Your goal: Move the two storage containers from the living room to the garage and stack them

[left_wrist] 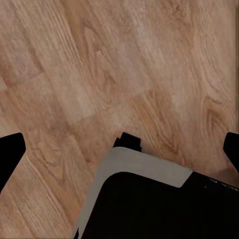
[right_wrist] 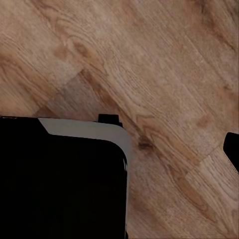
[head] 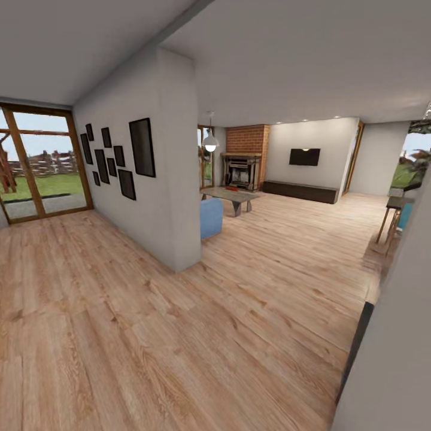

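A small orange-red storage container lies on the grey coffee table at about 12 o'clock, deep in the living room. The brick fireplace stands beyond it, a blue sofa at 11 o'clock. The left gripper hangs spread wide over wood planks, holding nothing. How far the right gripper's fingertip pair is parted, I cannot tell.

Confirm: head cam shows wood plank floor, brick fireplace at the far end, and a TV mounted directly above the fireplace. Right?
Not quite. The floor is wood plank and the brick fireplace stands at the far end, but the TV is not above it. It hangs on the white wall beside the fireplace, over a long dark low cabinet. The head view shows this.
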Robot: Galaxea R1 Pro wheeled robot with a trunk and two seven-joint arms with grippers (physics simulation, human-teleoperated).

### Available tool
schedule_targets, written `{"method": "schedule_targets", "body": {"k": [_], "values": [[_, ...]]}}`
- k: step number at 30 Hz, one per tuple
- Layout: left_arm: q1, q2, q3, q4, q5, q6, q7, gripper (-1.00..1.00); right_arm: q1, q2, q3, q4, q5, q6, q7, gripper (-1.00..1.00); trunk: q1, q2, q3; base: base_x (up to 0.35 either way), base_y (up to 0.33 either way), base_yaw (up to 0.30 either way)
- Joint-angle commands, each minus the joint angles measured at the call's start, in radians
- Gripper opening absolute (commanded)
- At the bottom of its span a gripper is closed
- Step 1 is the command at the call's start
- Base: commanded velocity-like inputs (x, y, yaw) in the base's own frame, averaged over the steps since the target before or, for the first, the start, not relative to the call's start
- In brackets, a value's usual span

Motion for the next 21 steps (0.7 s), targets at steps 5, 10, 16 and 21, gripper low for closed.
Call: {"method": "schedule_targets", "body": {"k": [5, 10, 16, 21], "values": [[-0.001, 0.000, 0.003, 0.001, 0.002, -0.004, 0.001, 1.00, -0.001, 0.002, 0.008, 0.003, -0.009, -0.006, -0.001, 1.00, 0.001, -0.001, -0.001, 0.323, 0.000, -0.150], [-0.001, 0.000, 0.003, 0.001, 0.002, -0.005, 0.001, 1.00, -0.001, 0.003, 0.009, 0.003, -0.011, -0.005, -0.001, 1.00, 0.001, -0.001, -0.001, 0.323, 0.000, -0.231], [-0.001, 0.000, 0.003, 0.001, 0.002, -0.005, 0.001, 1.00, -0.001, 0.003, 0.010, 0.003, -0.011, -0.005, -0.001, 1.00, 0.001, -0.001, -0.001, 0.323, 0.000, -0.218], [-0.001, 0.000, 0.004, 0.001, 0.002, -0.005, 0.001, 1.00, -0.001, 0.003, 0.010, 0.003, -0.011, -0.005, -0.001, 1.00, 0.001, -0.001, -0.001, 0.323, 0.000, -0.035]]}}
